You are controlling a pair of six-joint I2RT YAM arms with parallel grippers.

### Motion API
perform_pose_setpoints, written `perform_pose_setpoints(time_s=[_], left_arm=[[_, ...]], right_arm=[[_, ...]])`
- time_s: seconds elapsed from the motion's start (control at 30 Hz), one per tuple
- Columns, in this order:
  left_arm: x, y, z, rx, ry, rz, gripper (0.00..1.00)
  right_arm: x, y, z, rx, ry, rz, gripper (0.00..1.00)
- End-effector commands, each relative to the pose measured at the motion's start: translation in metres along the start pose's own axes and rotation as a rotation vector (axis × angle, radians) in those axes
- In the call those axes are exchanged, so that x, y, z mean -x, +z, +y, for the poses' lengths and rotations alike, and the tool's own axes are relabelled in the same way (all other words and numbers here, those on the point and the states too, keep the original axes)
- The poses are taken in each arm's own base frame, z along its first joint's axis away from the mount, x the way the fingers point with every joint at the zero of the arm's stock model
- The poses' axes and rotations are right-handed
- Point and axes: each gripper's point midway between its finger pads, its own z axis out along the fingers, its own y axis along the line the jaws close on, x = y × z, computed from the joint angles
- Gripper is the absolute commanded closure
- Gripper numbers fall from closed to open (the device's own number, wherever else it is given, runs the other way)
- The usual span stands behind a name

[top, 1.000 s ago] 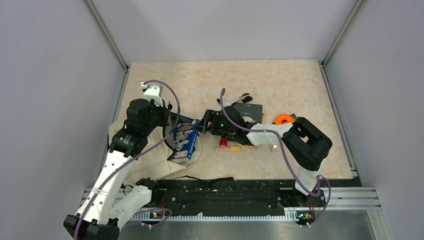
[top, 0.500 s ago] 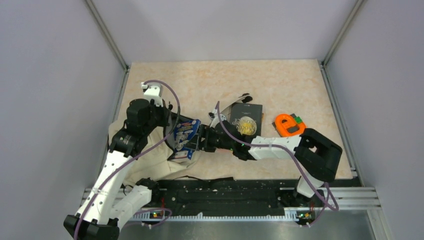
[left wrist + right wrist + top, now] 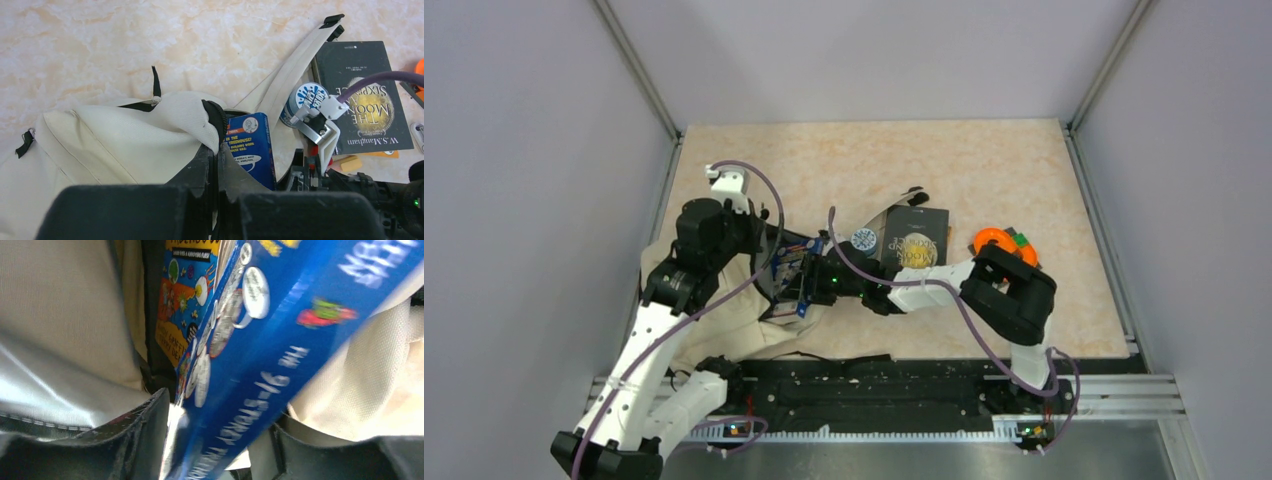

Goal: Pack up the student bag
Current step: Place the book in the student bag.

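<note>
**A:** Item one, student bag (image 3: 709, 320). Location?

**B:** Lower left of the overhead view, slumped on the table (image 3: 984, 170), mouth facing frame centre. One shoulder strap (image 3: 295, 70) trails toward the upper right of the left wrist view.

**A:** Material and handling?

**B:** Canvas, soft, with no stiffness of its own; it folds and sags where unsupported. Probably light while this unfilled. The mouth would likely collapse shut if its rim were let go. Best holds are the zipper rim of the opening or a strap. The flat panels would only bunch.

**A:** Left gripper (image 3: 216, 150)?

**B:** Closed tight, pinching a fold of the opening rim and holding it up.

**A:** Right gripper (image 3: 215, 437)?

**B:** Jaws roughly half apart, blue book (image 3: 280, 340) between them, a finger against each side. It reads as a grip. The book stands on edge, tilted, in the bag mouth.

**A:** Book's handling?

**B:** Stiff, with a glossy cover that may be slippery. Take it across its thickness.

**A:** Other stock?

**B:** Dark book (image 3: 916, 240), round blue-and-white item (image 3: 863, 238), orange item (image 3: 996, 242). All lie right of centre, outside the bag.
</note>
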Motion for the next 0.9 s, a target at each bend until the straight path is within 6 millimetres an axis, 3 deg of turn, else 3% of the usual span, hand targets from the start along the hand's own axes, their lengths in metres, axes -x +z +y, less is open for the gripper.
perform_pose_setpoints(time_s=[0.0,0.1,0.2,0.47,0.6,0.87], left_arm=[[0.054,-0.019,-0.009,-0.035,0.018,-0.201,1.00],[0.064,-0.033,-0.003,-0.005,0.042,-0.244,1.00],[0.072,-0.046,0.001,0.022,0.045,-0.276,1.00],[0.079,-0.061,0.003,0.039,0.038,-0.258,1.00],[0.074,-0.060,0.006,0.054,0.038,-0.237,1.00],[0.075,-0.056,0.010,0.076,0.059,-0.253,1.00]], right_arm=[[0.018,0.008,0.032,0.075,-0.043,-0.052,0.58],[0.038,-0.008,0.048,0.098,-0.176,-0.132,0.76],[0.059,-0.027,0.048,0.052,-0.247,-0.204,1.00],[0.073,-0.037,0.058,0.158,-0.236,-0.171,1.00],[0.087,-0.043,0.077,0.236,-0.229,-0.193,1.00],[0.095,-0.029,0.113,0.372,-0.208,-0.165,1.00]])
